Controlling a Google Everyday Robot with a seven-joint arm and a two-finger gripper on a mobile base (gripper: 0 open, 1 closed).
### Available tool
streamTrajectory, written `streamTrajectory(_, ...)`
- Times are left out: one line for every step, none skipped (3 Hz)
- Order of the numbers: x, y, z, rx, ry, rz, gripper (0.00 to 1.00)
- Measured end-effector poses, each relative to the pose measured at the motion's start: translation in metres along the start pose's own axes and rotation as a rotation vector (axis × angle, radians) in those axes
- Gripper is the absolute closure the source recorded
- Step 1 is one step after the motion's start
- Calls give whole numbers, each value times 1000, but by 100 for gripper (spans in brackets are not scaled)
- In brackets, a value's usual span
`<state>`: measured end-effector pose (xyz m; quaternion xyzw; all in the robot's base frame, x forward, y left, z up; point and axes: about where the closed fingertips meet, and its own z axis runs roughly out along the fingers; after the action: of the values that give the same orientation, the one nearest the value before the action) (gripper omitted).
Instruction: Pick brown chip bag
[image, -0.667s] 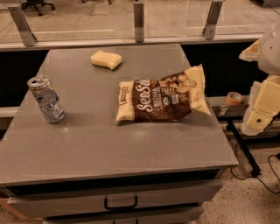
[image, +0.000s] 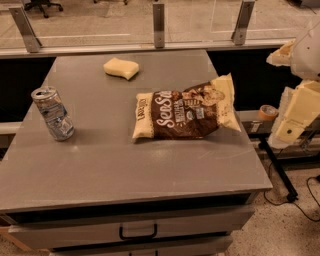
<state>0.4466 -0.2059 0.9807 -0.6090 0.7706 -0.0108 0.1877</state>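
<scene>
The brown chip bag (image: 186, 112) lies flat on the grey table (image: 125, 165), right of centre, with cream ends and white lettering facing up. My gripper (image: 294, 116) is a cream-coloured piece at the right edge of the camera view. It is off the table, beside its right edge, about level with the bag and well apart from it. It holds nothing that I can see.
A silver drink can (image: 52, 114) stands tilted near the table's left edge. A pale-yellow sponge block (image: 121, 67) lies at the back centre. A railing with metal posts (image: 159, 25) runs behind the table. Drawers (image: 137, 231) are below the front edge. Cables and a tape roll (image: 268, 112) lie to the right.
</scene>
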Motion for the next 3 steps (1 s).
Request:
streamTrajectory(-30, -19, 7, 8, -165, 12, 0)
streamTrajectory(-70, -38, 16, 88, -245, 13, 0)
streamTrajectory(-97, -67, 53, 164, -278, 10, 0)
